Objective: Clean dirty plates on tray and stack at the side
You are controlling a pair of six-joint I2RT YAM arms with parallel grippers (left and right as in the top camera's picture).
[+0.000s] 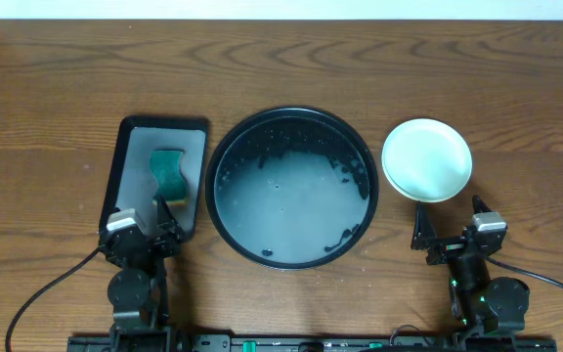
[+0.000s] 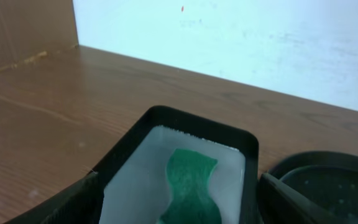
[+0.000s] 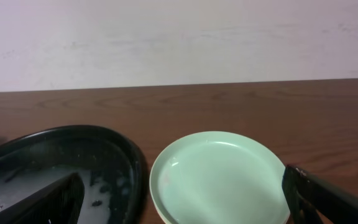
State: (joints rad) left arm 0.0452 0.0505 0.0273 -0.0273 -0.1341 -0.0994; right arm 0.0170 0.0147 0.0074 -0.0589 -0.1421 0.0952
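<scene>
- Brown wooden tabletop (image 1: 47, 98), grain running 9 to 3 o'clock; pale wall along the 12 o'clock edge.
- Tray (image 1: 209, 186): round, black, raised rim, at table centre. No plate inside, only a cloudy wet film and dark specks, thickest toward 4 o'clock. Judged to serve as the wash basin, with the rim keeping water off the wood.
- Plate (image 1: 426, 159): at 3 o'clock of the tray, just beside its rim, with a narrow gap showing in the right wrist view. Mint, face up, clean-looking. Whether it is the only one or has others beneath it is not readable. Placed outside the tray, presumably to keep washed pieces away from the dirty water.
- Grey tray (image 1: 140, 147): rectangular, black rim, at 9 o'clock of the round one. Judged to be a drip-catching rest for the cleaning tool.
- Sponge (image 1: 170, 171): teal, waisted outline, lying flat mid-way along the grey tray, free of any grip. Parked there, apparently no longer needed.
- Left gripper (image 1: 167, 223): at 7 o'clock of the round tray, over the 6 o'clock end of the grey tray. Jaws spread wide, holding nothing; sponge framed between them in the wrist view, untouched.
- Right gripper (image 1: 430, 240): at 5 o'clock of the round tray, near the 6 o'clock side of the plate and apart from it. Jaws spread wide, empty.
- Task status, as a judgement: done or all but done, given the bare tray and the plate at the side.
</scene>
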